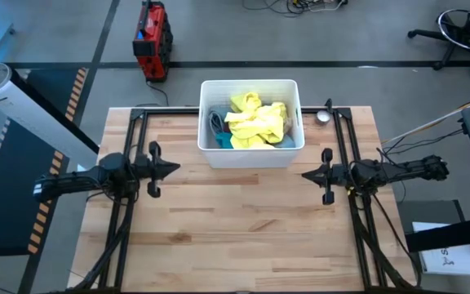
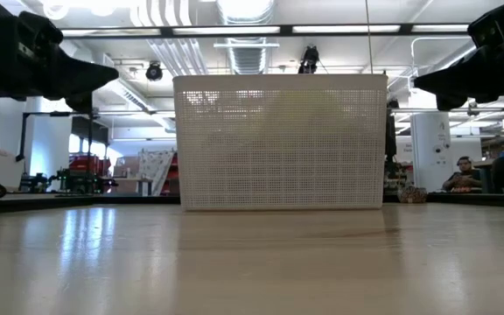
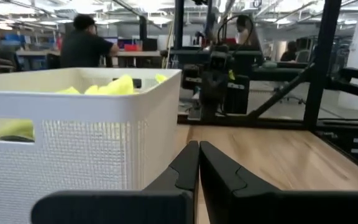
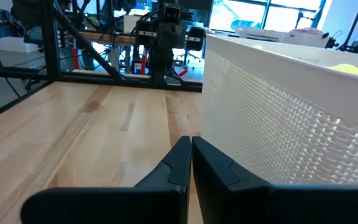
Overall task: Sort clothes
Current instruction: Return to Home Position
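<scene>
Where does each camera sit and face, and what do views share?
High: overhead, angled down; left gripper, right gripper beside white basket.
Low: table height, facing basket wall; arms dark at upper corners.
Left wrist: past its shut fingers toward basket, right arm beyond.
Right wrist: past its shut fingers toward basket, left arm beyond.
Shared: basket in all; yellow garment except low.

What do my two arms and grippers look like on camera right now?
The left arm and right arm are matte black, slim and jointed. The left gripper and right gripper each have a short crossbar and two black wedge-shaped fingers tapering to narrow tips. Small pale labels show on the right arm.
</scene>
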Robot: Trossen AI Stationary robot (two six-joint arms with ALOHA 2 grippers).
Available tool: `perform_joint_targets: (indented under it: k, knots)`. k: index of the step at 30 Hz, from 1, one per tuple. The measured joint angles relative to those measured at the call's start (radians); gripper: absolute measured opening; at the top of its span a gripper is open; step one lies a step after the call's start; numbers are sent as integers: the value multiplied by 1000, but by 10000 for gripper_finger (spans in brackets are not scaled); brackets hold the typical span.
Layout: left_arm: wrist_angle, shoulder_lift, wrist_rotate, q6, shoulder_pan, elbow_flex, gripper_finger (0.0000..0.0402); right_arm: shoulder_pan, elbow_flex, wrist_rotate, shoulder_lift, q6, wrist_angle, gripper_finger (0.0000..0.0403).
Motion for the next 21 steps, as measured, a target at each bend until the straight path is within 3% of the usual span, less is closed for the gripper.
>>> perform_joint_targets:
  k: [10,15,21]
  knots:
    - [-45,0,2,-15,0,0,0,0,2,5,1,-29,-5,0]
    - [-44,-1,2,-15,0,0,0,0,4,96,1,33,-3,0]
    - [-38,3,-16,28,1,2,0,0,4,105,1,79,-2,0]
